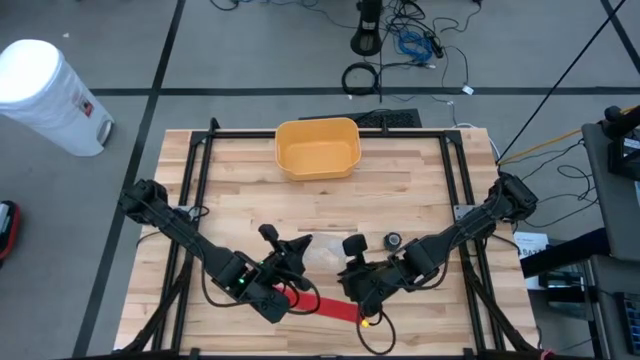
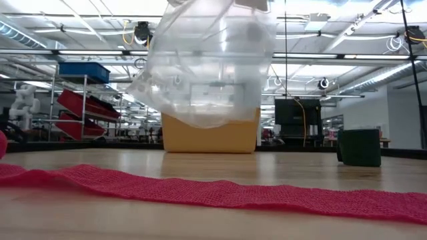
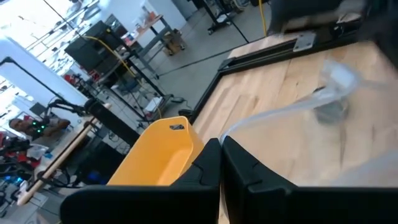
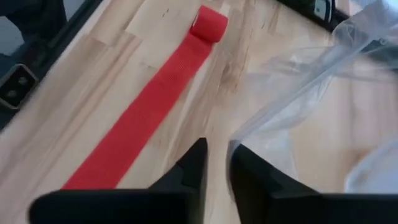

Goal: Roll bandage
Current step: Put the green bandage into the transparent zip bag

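Jaws of the left gripper (image 3: 221,171) are pressed together with no gap and the clear plastic bag's edge held between them; jaws of the right gripper (image 4: 216,163) stand slightly apart, and whether they grip the edge of the clear plastic bag (image 4: 323,81) beside them cannot be told. Red bandage (image 4: 146,109) lies mostly unrolled as a flat strip on the wooden table (image 1: 420,190), with a small rolled portion (image 4: 209,23) at one end. From above, the strip (image 1: 325,305) runs along the near edge of the table between the two grippers. Plastic bag (image 1: 318,255) hangs above the table between the arms and fills the upper middle of the low view (image 2: 207,60). Yellow bin (image 1: 318,147) sits at the far side of the table. Small dark cylinder (image 1: 393,241) lies near the right arm.
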